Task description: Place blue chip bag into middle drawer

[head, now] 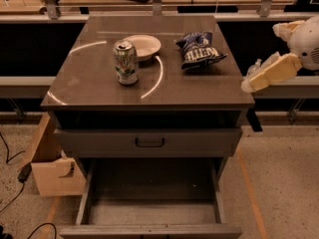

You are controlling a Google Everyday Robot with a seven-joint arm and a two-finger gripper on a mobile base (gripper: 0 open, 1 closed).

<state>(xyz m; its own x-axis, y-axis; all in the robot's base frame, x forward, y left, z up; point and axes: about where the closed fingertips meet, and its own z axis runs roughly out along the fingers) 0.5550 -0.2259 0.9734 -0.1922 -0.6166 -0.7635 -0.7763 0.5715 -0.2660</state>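
On cabinet top (pixel 94 86): crinkled blue chip bag (pixel 199 51), white lettering; claw (pixel 249 85) at right, state unclear.

**No text can be read**

The bag (pixel 200 50) carries white lettering, too blurred to make out. The can's (pixel 125 62) label is equally unreadable. The end effector (pixel 249 85) hangs just off the worktop's (pixel 94 83) right edge.

Gleaming glossily over the smooth dark-grey bench top (pixel 99 83). Crinkling shinily in the dark-blue foil chip bag (pixel 198 50); glinting on the green-and-silver metal drink can (pixel 125 62). Looking matt inside the wide grey middle drawer (pixel 149 213). Showing smooth cream plastic on the end effector (pixel 251 81) hanging right of the bench.
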